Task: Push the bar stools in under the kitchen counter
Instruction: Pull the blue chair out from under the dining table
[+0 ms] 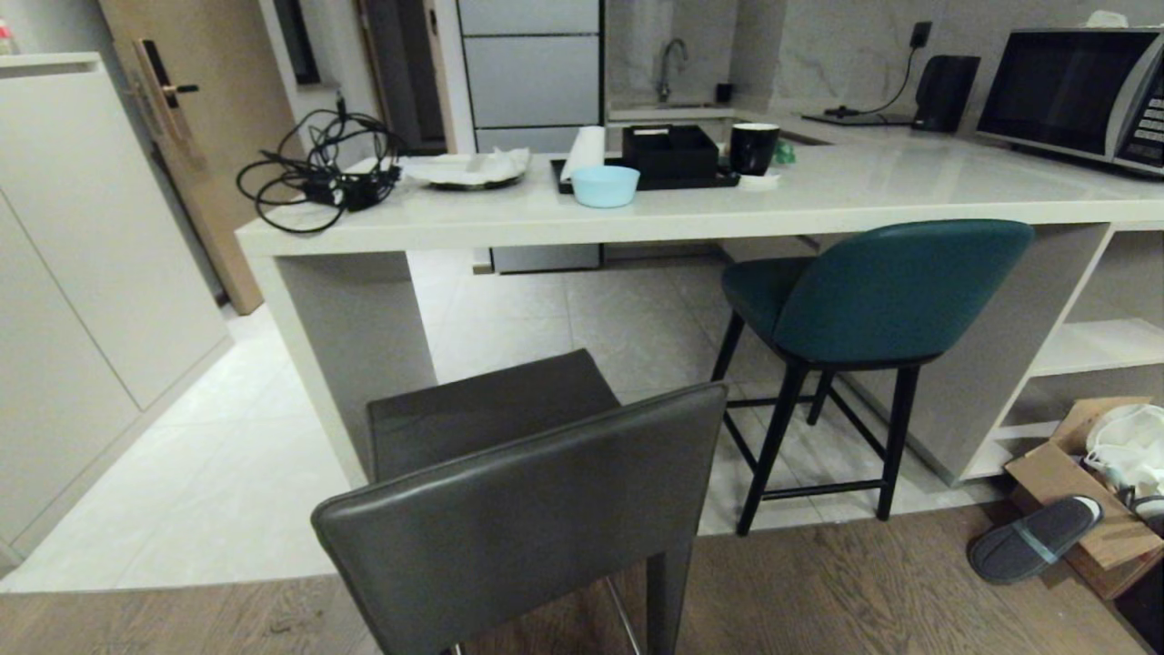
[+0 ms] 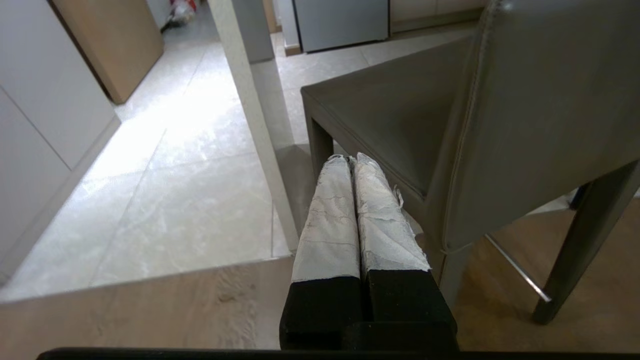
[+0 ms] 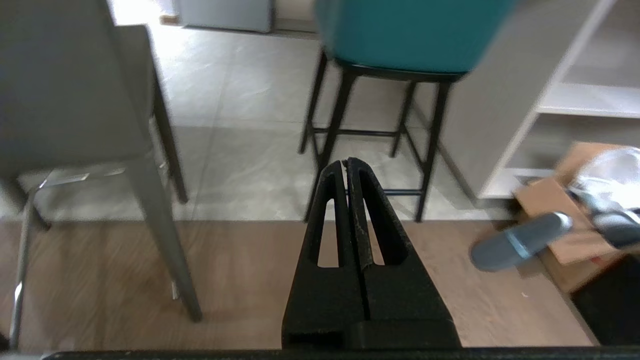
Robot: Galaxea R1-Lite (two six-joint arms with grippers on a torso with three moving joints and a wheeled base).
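Pale floor tiles (image 1: 227,473) run under the counter (image 1: 818,205) and meet brown wood flooring (image 1: 864,582) nearer the robot. That glossy white slab on white panel sides carries cables (image 1: 314,173), a black tray (image 1: 673,159), a blue bowl (image 1: 606,186), a mug (image 1: 754,147) and a microwave (image 1: 1073,91), all seen from the head view only; neither claw shows there.

A dark grey stool (image 1: 536,491) with a square seat and low flat back stands out from the counter. Its seat's side is just ahead of and beside the left claw (image 2: 350,159), whose white-wrapped fingers (image 2: 330,220) are pressed together on nothing, apart from the stool.

Beyond the right claw (image 3: 346,162), whose black fingers are likewise closed and empty, stands the teal stool (image 1: 873,291), with curved back and thin black legs, its seat partly under the slab beside the open shelves (image 1: 1091,350). The grey stool's legs are off to one side of this claw, a cardboard box (image 3: 570,225) and a grey slipper (image 3: 520,240) to the other.
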